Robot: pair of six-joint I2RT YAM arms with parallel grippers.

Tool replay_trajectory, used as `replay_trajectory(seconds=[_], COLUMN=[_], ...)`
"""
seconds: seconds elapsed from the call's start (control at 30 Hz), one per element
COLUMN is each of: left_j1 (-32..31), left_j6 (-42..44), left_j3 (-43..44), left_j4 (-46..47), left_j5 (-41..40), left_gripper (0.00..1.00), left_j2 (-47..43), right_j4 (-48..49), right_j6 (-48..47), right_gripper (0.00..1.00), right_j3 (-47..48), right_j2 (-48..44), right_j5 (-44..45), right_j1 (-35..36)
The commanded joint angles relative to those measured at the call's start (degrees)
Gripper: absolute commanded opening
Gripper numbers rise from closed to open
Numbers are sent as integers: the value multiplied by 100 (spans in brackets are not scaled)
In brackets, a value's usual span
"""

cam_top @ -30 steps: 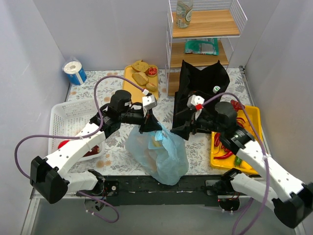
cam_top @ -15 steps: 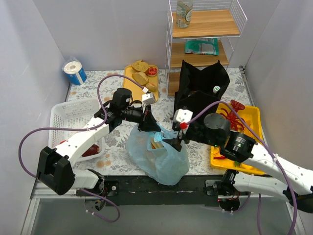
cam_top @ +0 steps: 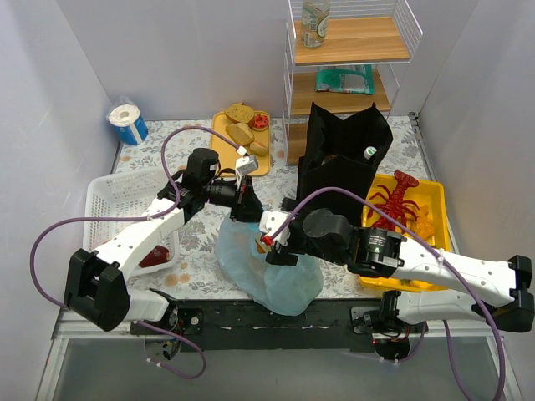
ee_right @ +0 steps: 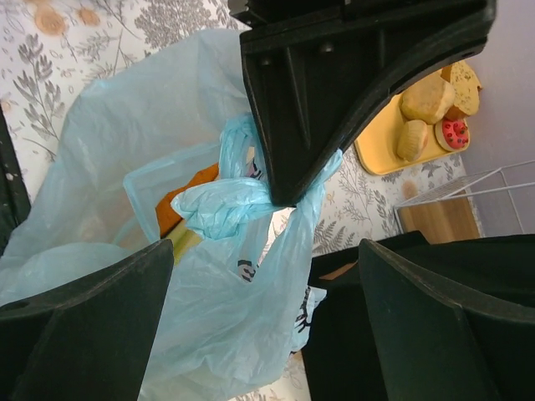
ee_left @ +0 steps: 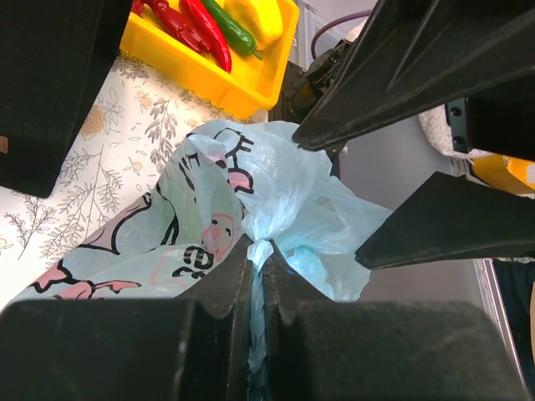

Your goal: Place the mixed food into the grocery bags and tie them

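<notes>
Soft, even white light fills the overhead view; shadows on the tabletop (cam_top: 199,255) around the light-blue bag (cam_top: 269,274) are faint. From the left wrist, the left gripper (ee_left: 257,266) at the bag's bunched top is black, featureless and blurred, while the plastic just above it is sharp. From the right wrist, the right gripper (ee_right: 266,251) flanking the bag is equally dark; the film glows, perhaps slightly overexposed.

Looking down from high behind the left pincer (cam_top: 250,210) and right pincer (cam_top: 280,251), covering the whole table (cam_top: 199,252). Peering closely along each pincer's own fingers (ee_left: 224,288), sharing the light-blue bag (ee_left: 318,217) just ahead of the fingertips.
</notes>
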Motion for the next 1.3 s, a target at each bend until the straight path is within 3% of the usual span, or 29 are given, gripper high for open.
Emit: replay_trajectory(seconds=[0.0,0.3,0.53,0.63,0.67,0.77,0.93,1.07,1.27], left_j1=[74,83,83,92,92,92,92,83,74], left_j6=[-47,-118,-135,-136,-127,-135,-127,-171,-442], left_j3=[-12,-21,-39,-30,-39,-39,-65,-65,-144], left_j4=[87,131,148,140,140,140,148,227,569], left_j5=[277,321,347,356,374,374,382,470,804], left_gripper=[0,0,0,0,0,0,0,0,11], left_j2=[-69,10,-7,-25,-16,-16,37,63,63], right_j4=[-286,-375,-550,-559,-550,-489,-357,-322,-322], right_j6=[-294,-321,-321,-312,-321,-338,-295,-251,-172], right_gripper=[98,99,95,83,71,57,45,26,19], right_j3=[366,525,595,578,569,560,718,788,841], right_j2=[237,650,1072,1143,1143,1099,923,835,703], right_j5=[382,373,1558,1980,2095,2210,1894,1701,1385], right_j1=[71,185,177,177,177,177,168,168,63])
